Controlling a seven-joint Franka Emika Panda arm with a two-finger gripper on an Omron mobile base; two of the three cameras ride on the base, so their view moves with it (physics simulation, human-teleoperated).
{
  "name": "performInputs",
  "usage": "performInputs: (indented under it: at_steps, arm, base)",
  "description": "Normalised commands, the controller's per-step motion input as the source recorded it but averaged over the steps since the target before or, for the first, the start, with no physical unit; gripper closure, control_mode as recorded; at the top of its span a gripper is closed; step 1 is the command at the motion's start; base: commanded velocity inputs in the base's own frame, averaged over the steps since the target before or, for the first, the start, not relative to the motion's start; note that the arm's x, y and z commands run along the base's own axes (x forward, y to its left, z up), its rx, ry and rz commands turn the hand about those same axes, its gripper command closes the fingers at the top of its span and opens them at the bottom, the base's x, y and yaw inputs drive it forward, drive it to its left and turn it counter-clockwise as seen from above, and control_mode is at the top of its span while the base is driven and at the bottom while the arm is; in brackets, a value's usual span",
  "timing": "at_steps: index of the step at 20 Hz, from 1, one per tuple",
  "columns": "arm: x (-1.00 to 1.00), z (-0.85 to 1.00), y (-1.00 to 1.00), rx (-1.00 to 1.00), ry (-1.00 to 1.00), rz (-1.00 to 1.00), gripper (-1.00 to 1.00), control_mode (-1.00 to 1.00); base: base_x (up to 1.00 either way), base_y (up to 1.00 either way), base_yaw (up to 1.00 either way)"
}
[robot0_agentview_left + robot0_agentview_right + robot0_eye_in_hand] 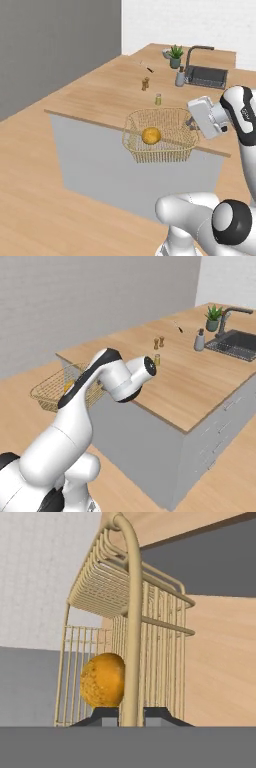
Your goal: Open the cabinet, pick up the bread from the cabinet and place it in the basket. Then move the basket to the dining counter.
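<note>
Dining counter (100, 95) near edge: basket (161, 135) with bread (151, 135) apparently airborne, rim pinched by gripper (131, 714). Transport step; next, lower onto countertop.

The arm (75, 421) was glossy white, made of thick rounded segments, with dark grey bands and round black caps at its joints. At the right of the left base view, a boxy white wrist block sat behind the hand (131, 712), whose two small finger tips were dark.
</note>
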Motion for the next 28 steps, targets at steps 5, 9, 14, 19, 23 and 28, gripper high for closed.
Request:
performInputs:
  at_steps: [5,9,14,19,23,28]
  arm:
    - [0.00,0.00,0.00,0.00,0.00,0.00,1.00,1.00]
    - [0.00,0.00,0.00,0.00,0.00,0.00,1.00,1.00]
    - [0.00,0.00,0.00,0.00,0.00,0.00,1.00,1.00]
    - [0.00,0.00,0.00,0.00,0.00,0.00,1.00,1.00]
    - [0.00,0.00,0.00,0.00,0.00,0.00,1.00,1.00]
    - [0.00,0.00,0.00,0.00,0.00,0.00,1.00,1.00]
  base:
    - [0.38,1.00,-0.37]
    - [0.46,1.00,-0.51]
    - [0.29,1.00,-0.50]
    - [0.30,1.00,-0.50]
    - [0.54,1.00,-0.42]
    - [0.79,1.00,-0.15]
